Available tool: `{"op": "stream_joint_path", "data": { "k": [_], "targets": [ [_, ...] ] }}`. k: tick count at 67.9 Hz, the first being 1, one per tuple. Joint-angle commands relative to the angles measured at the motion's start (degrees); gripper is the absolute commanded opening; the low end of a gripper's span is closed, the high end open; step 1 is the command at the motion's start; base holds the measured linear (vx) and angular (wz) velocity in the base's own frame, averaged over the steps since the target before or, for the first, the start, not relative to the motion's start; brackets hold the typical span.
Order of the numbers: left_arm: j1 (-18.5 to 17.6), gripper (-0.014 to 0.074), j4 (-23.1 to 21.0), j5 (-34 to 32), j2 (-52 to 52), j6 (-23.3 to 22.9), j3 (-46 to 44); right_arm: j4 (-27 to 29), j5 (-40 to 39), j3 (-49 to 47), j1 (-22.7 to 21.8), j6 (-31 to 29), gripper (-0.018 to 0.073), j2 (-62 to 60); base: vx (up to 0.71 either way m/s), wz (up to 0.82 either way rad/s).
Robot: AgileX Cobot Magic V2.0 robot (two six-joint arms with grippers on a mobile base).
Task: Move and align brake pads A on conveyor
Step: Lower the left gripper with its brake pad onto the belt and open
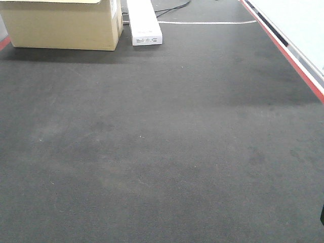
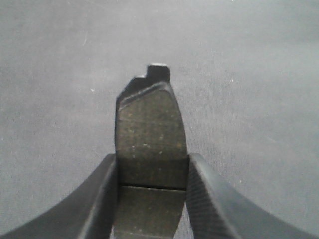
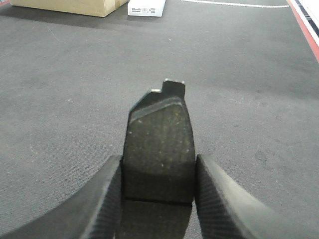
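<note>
Wrist views: left pad (image 2: 151, 142), right pad (image 3: 159, 147), each tight between jaws, near ends cropped.

Matt felt-like conveyor (image 1: 162, 152); gritty speckled brake pad (image 2: 149, 134)

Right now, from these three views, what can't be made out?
- Left wrist view: left brake pad near end cut off by bottom edge, sides covered by left gripper.
- Right wrist view: same for right brake pad in right gripper.
- Both wrist views: pad clearance above conveyor unclear.
- Front view: both pads outside the frame; white box label print too small; cardboard box cut off by top edge.
</note>
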Motion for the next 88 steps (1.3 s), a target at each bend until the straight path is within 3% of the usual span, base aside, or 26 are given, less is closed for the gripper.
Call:
{"op": "stream_joint_path", "data": {
  "k": [1,9,20,41,69,81,88],
  "targets": [
    [-0.32,-0.0006,-0.5,-6.38,0.25,-0.59,-1.6,0.26,-5.45,-1.8,-0.22,-0.37,-0.0008,0.3,0.0,0.0],
    [-0.32,-0.0005,-0.32,-8.55,1.7,-0.82,-2.57,0.26,-5.45,-1.8,-0.22,-0.37,-0.0008,0.3,0.0,0.0],
    [-0.32,-0.0003,0.15,-7.14,11.09,-6.37,-9.98,0.26,-5.45,-1.8,-0.22,-0.37,-0.0008,0.3,0.0,0.0],
    [-0.14,0.0004,1.54,-1.62,36.32,-7.87,-22.63,0.26,-5.45,-1.8,-0.22,-0.37,-0.0008,0.3,0.0,0.0],
    [-0.14,0.0019,1.55,-2.93,60.31,-7.87,-26.49,0.26,-5.45,-1.8,-0.22,-0.37,-0.0008,0.3,0.0,0.0],
    [-0.14,0.0062,1.48,-3.94,67.22,-7.87,-28.83,0.26,-5.45,-1.8,-0.22,-0.37,-0.0008,0.3,0.0,0.0],
    [-0.14,0.0141,1.43,-1.65,70.74,-7.98,-31.5,0.26,-5.45,-1.8,-0.22,-0.37,-0.0008,0.3,0.0,0.0]
  ]
}}
